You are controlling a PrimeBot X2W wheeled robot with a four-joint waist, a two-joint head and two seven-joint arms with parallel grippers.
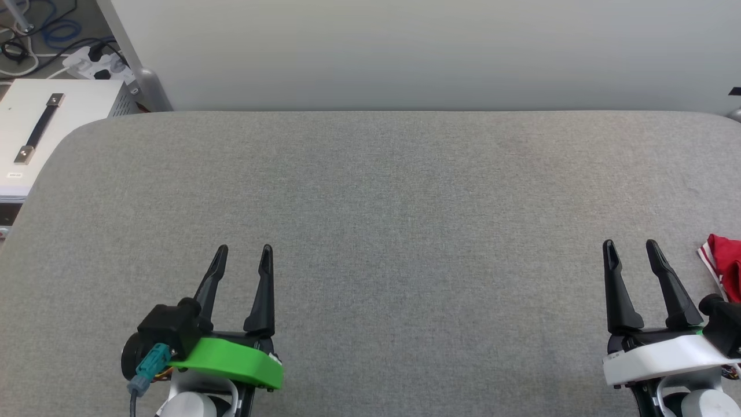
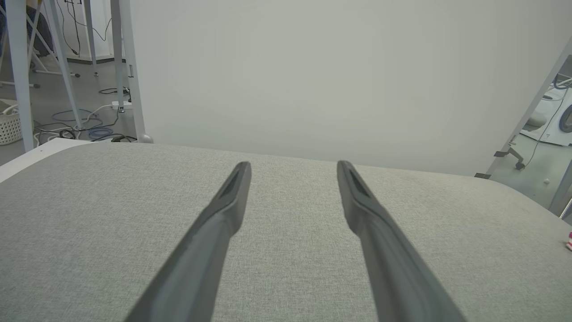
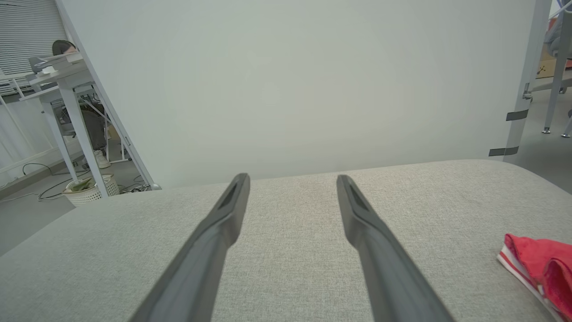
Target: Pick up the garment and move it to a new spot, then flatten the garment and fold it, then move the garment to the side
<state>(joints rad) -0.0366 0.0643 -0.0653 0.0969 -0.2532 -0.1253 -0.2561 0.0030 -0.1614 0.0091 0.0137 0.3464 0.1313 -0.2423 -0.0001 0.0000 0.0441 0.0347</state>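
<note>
Both of the robot's pincers hang open above a grey, cloth-covered table. The left gripper (image 1: 244,250) sits on a wrist capped by a green housing (image 1: 231,360), the right gripper (image 1: 630,244) on one capped by a white housing (image 1: 660,354). Each holds its two long dark fingers spread apart with nothing between them, tips pointing toward the far edge.

The garment (image 1: 725,263), a bunched red shirt with red-and-white stripe trim along its edge, lies on the table just beside the right gripper, on its outer side. The head view's right border cuts it off, and the fingers are not touching it. The left gripper is well apart from it, across the table.

The table (image 1: 405,185) is covered in a fine-woven grey fabric, flat and smooth, with rounded far corners. Directly behind its far edge stands a plain white backdrop panel (image 1: 434,52), held by pale metal struts.

Past the panel's left end, a white case with a black strap handle (image 1: 40,124) sits beside the table. A white power strip (image 1: 95,65) lies among blue and black cables (image 1: 58,29) on a grey floor (image 1: 87,17). In the right wrist view, a person (image 3: 67,47) sits at a pale desk (image 3: 62,80) beyond the panel, with a white woven basket (image 3: 91,188) on the floor near the desk's legs.
</note>
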